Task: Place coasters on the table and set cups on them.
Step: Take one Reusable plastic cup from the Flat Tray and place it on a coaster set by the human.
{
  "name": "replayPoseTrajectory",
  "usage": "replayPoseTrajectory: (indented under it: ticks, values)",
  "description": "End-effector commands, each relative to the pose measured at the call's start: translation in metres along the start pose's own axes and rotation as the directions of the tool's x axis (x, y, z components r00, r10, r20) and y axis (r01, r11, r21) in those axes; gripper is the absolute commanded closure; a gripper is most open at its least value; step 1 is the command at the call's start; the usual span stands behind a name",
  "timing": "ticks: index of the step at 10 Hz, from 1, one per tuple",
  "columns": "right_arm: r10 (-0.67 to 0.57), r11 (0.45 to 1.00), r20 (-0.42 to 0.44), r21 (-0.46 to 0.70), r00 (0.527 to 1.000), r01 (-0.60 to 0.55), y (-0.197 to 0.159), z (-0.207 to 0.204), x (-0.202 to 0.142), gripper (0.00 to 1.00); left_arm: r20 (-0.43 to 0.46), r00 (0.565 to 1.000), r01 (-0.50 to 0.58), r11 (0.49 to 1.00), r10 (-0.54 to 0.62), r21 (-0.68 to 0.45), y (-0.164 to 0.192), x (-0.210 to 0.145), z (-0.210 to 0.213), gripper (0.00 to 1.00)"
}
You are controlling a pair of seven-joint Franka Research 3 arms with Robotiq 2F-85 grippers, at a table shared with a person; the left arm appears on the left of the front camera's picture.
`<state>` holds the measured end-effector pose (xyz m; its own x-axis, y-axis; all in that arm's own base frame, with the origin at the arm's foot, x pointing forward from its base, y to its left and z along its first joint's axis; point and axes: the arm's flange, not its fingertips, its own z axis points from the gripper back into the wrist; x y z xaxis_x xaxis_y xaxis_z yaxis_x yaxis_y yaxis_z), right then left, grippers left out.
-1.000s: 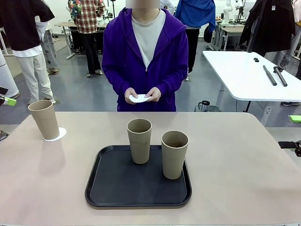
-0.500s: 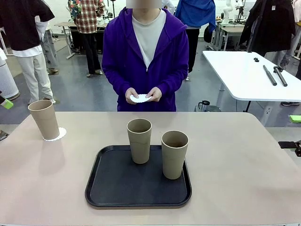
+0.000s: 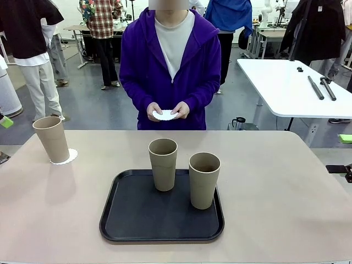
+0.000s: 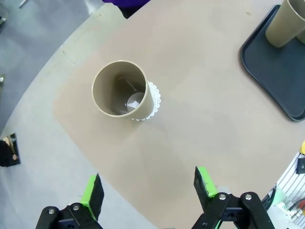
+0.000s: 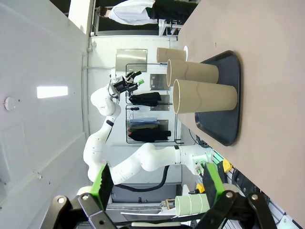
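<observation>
Withdrawal of the left gripper (image 4: 147, 183) is the one clear change: its green pad (image 3: 4, 121), seen in the front view well to the left of the tray (image 3: 137, 220), has slid further toward the picture's edge over the last second. From its own camera I see the jaws spread wide with nothing between them. It looks down on the first cup (image 4: 114, 90), which stands upright on a coaster (image 4: 153, 102) on the table (image 4: 200, 95), well to the left of the tray and level with its far edge. I judge that cup released and the first placement complete. The person's hands (image 3: 168, 111), beyond the tray's far edge, have shifted only slightly. They hold a second coaster (image 3: 164, 115) up off the table, not yet laid down. Two more cups stand unmoved on the tray: a middle cup (image 3: 163, 164) by its far edge and a right cup (image 3: 204, 180) just beside it, nearer my side. The right gripper (image 5: 157, 174) waits off to the right of the tray, fully open and empty. My assessment is that no further cup can be set until that second coaster lies on the table, and about a third of the work is done.
</observation>
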<state>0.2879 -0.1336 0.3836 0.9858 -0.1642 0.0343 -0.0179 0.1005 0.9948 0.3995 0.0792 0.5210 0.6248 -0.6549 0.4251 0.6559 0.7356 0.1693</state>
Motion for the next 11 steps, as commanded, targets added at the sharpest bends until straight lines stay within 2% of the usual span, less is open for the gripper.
replayPoseTrajectory:
  ticks: [1, 7, 8, 9, 11]
  values:
    - [0.006, 1.0, 0.009, 0.011, 1.0, -0.006, 0.001, 0.0, 0.001, 0.0, -0.001, 1.0, 0.0, 1.0, 0.0, 0.016, 0.001, 0.002, -0.003, 0.0]
    - [0.006, 1.0, 0.009, 0.011, 1.0, -0.006, 0.001, 0.0, 0.001, 0.0, 0.009, 1.0, 0.004, 1.0, -0.003, -0.005, 0.0, 0.001, -0.002, 0.0]
    - [0.006, 1.0, 0.009, 0.011, 1.0, -0.006, 0.001, 0.0, 0.001, 0.0, -0.047, 0.989, -0.142, 0.989, 0.14, -0.049, -0.009, -0.002, -0.013, 0.0]
    - [0.006, 1.0, 0.009, 0.011, 1.0, -0.006, 0.001, 0.0, 0.001, 0.0, -0.087, 0.968, -0.244, 0.965, 0.236, -0.094, -0.028, -0.017, -0.019, 0.0]
    - [0.006, 1.0, 0.009, 0.011, 1.0, -0.006, 0.001, 0.0, 0.001, 0.0, -0.189, 0.944, -0.295, 0.948, 0.27, -0.118, -0.055, -0.032, -0.016, 0.0]
